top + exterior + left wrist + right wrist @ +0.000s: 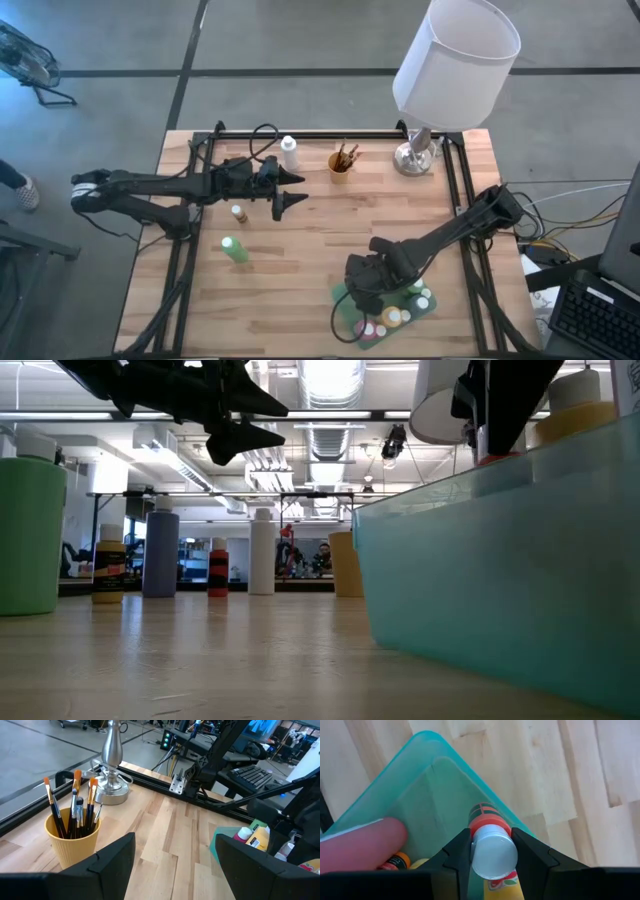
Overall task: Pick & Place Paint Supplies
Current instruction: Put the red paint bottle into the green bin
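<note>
Gripping a white-capped bottle [492, 851], the right pincer [491, 854] hangs over the bin [427, 780].

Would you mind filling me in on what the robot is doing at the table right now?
It is sorting paint supplies into a teal bin. The right gripper is shut on a white-capped orange bottle and holds it over the bin, which already holds several bottles. The left gripper hovers open above the table, near the yellow brush cup. A green bottle, a small yellow bottle and a white bottle stand outside the bin.
</note>
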### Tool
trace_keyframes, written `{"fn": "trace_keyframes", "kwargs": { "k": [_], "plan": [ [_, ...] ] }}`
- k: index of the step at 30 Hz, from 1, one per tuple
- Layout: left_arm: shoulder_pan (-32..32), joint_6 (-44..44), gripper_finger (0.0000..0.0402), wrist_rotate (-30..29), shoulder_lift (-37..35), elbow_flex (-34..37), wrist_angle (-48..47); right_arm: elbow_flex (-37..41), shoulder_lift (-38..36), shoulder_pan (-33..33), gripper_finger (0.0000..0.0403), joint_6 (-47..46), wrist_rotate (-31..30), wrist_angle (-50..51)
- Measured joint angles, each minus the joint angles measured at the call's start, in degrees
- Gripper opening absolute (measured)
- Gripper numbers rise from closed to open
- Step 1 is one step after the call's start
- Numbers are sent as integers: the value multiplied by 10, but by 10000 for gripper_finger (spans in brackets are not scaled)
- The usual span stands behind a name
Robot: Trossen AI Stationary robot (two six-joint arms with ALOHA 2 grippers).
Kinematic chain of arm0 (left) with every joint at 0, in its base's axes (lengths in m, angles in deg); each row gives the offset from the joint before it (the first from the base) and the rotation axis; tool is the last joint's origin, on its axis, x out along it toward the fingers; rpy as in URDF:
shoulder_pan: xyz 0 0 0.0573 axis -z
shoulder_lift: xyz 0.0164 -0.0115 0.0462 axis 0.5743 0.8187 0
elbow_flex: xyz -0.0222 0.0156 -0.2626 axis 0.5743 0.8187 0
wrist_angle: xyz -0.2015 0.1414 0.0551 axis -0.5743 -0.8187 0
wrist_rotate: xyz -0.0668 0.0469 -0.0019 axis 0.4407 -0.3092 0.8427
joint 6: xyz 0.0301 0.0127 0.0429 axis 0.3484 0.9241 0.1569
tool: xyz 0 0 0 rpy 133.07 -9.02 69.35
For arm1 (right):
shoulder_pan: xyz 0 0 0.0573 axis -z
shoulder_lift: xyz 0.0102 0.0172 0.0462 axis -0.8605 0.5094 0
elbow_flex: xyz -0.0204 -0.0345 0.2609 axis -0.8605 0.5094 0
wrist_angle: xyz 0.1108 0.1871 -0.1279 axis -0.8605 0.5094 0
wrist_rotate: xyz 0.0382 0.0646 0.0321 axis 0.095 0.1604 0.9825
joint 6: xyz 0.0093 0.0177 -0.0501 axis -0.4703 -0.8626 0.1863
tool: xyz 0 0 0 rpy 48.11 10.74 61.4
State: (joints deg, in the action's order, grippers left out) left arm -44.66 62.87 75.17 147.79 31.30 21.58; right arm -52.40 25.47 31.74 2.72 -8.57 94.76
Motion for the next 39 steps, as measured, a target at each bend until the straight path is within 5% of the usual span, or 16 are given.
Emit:
{"fn": "trace_keyframes", "kwargs": {
  "k": [29, 39],
  "plan": [
    [0, -2, 280, 0, 0, 0, 0, 59, 0, 0, 112, -1, 16, -37],
    [0, -8, 280, 0, 0, 0, 0, 59, 0, 0, 200, 0, 8, -37]
  ]
}}
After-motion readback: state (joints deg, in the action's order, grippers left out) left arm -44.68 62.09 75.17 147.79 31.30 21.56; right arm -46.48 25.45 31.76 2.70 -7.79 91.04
